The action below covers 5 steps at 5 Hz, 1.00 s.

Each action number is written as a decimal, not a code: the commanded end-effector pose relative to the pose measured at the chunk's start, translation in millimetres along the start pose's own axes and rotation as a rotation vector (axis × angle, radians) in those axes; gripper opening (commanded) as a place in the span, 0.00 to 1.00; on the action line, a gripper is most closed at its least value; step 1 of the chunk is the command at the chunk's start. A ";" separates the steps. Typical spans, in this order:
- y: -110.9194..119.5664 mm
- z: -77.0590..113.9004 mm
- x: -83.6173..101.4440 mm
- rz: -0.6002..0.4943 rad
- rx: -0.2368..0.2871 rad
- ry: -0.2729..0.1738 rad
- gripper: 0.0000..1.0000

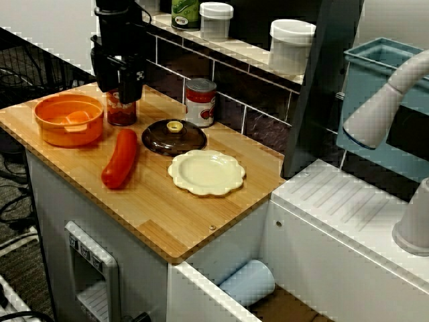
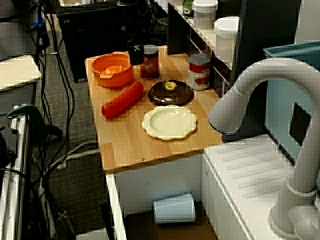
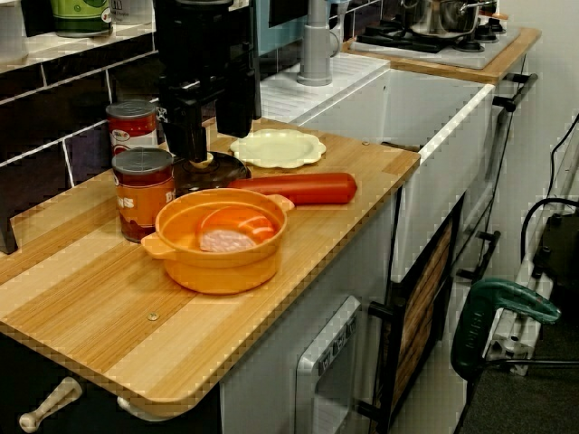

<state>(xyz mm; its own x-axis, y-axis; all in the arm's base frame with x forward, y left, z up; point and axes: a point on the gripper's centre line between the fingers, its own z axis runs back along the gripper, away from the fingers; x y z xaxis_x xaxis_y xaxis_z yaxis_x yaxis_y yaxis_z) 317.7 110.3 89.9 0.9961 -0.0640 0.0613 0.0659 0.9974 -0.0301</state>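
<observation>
Claw hangs low beside the lidded jar, close to its top. Finger spread: wide open. Jar stands upright near the back of the wooden counter, long axis vertical, lid up. Orange pot just beside it; dark lid, soup can and red sausage near.

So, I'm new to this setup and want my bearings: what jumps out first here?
The bright orange pot near the end of the wooden counter catches the eye first, with the long red sausage lying just beside it. Next comes the black hand, hanging close beside the jar at the back.
</observation>
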 end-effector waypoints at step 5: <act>60.7 41.1 -2.5 0.201 0.051 -0.135 1.00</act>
<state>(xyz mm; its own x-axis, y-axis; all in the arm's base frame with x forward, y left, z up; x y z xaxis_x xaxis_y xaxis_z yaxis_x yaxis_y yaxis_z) 317.1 166.4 113.5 0.9809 0.1268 0.1472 -0.1244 0.9919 -0.0250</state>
